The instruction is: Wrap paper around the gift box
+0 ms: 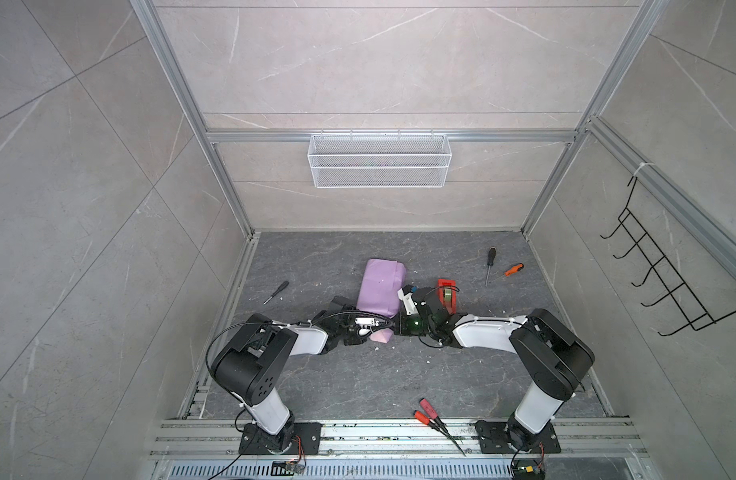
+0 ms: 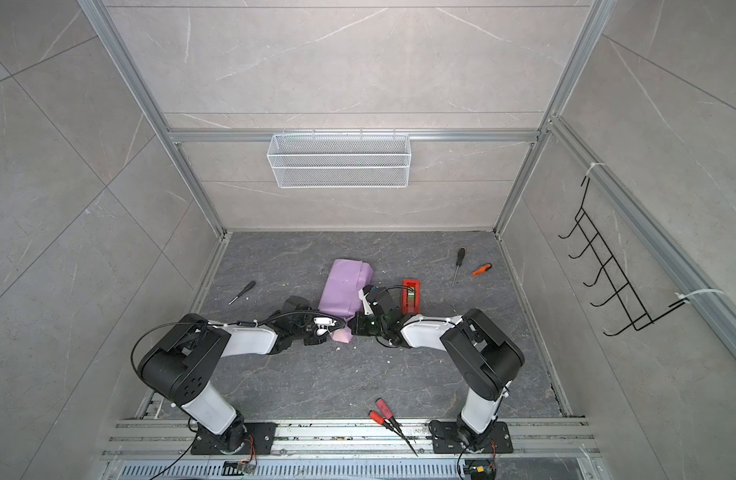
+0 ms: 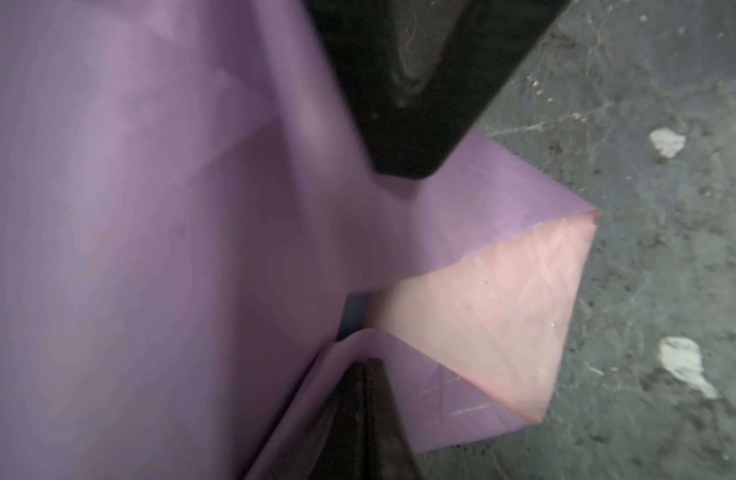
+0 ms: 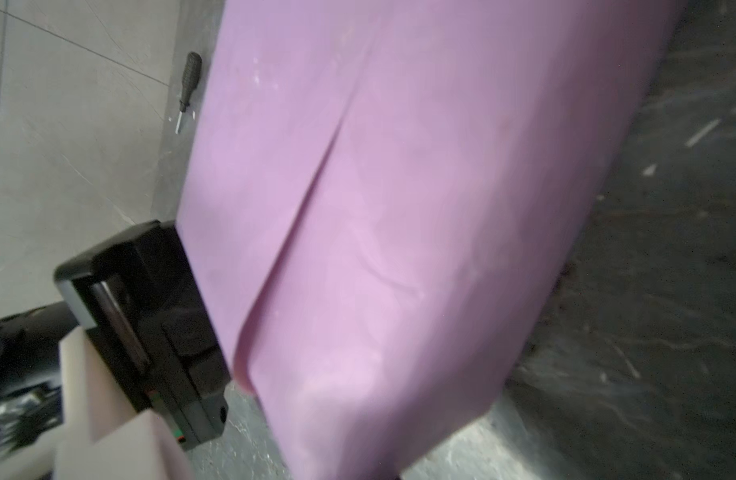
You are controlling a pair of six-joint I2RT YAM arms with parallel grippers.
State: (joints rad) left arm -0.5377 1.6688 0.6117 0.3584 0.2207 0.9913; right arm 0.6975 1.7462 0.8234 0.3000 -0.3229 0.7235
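Where paper [image 1: 381, 291] lies on grey tabletop [image 1: 358, 374], left gripper [image 3: 385, 268] pinches it; right gripper [image 1: 401, 293] closed.

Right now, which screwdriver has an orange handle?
The short screwdriver at back right, beside a longer black-handled one; the third, left of the paper, is black too.

Noted thin matt paper [image 3: 150, 249], lilac outside, pale pink inside, finely creased at the folded corner. Found dull, rough, stone-like table [image 3: 669, 270] with pale veins and white flecks. Recorded black plastic with a slight sheen on the fingers [image 3: 408, 83] of the left gripper [image 3: 387, 268]. Logged dull silver metal on the frame [image 1: 254, 136], white wire mesh on the basket [image 1: 379, 166], red plastic on the tape dispenser [image 1: 447, 286].
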